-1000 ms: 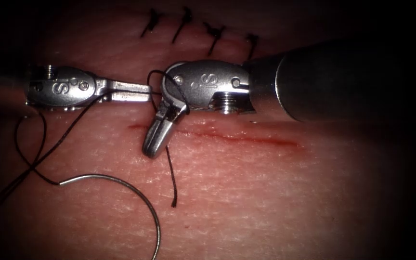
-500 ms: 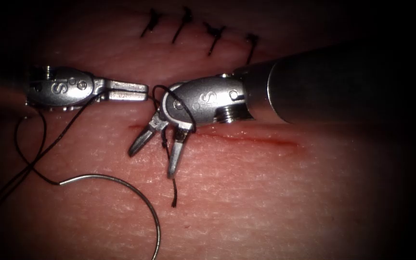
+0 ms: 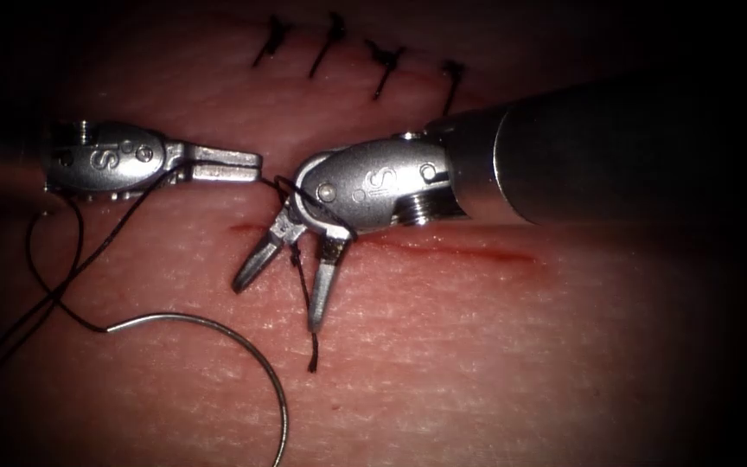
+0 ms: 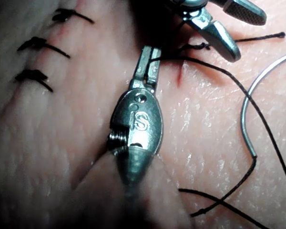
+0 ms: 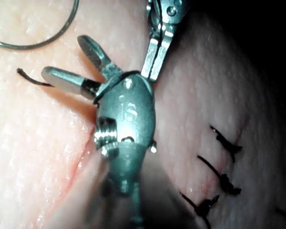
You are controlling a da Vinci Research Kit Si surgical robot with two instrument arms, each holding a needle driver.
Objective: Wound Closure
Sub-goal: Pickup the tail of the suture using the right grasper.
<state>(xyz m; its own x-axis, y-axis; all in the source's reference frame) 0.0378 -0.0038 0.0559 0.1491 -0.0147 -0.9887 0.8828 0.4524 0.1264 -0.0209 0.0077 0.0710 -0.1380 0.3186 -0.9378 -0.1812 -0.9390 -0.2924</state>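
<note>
Left tool (image 3: pixel 239 164) sits above the cut's left end, jaws together and clamped on the thread (image 3: pixel 114 238), which leaves its tip, loops round the wrist of the right tool (image 3: pixel 280 290) and also trails down-left across the tissue (image 3: pixel 494 346). Right tool comes in from the right, wrist bent down over the cut (image 3: pixel 443 251), jaws spread wide apart, holding nothing. Between those two jaws runs the short free thread end (image 3: pixel 309 324), coming down from a small knot near the wrist and ending frayed on the tissue below the cut; can't tell if either jaw touches it. Needle (image 3: pixel 252 355) lies free on the tissue, below the cut and to the lower left of the right tool, well apart from both tools, not in the tissue, curve arching over to the right w/ the thread joined at its left end. Left wrist view: left tool (image 4: pixel 150 57) closed on the thread (image 4: pixel 257 114), the right tool's (image 4: pixel 240 26) open jaws just beyond it, needle (image 4: pixel 250 105) off to the side. Right wrist view: right tool (image 5: pixel 62 59) jaws apart, thread wrapped over its wrist, left tool's (image 5: pixel 155 69) closed tip right beside it, needle (image 5: pixel 62 33) beyond. Four finished stitches (image 3: pixel 356 56) in a row above, w/ red fluid (image 3: pixel 477 253) along the cut.
</note>
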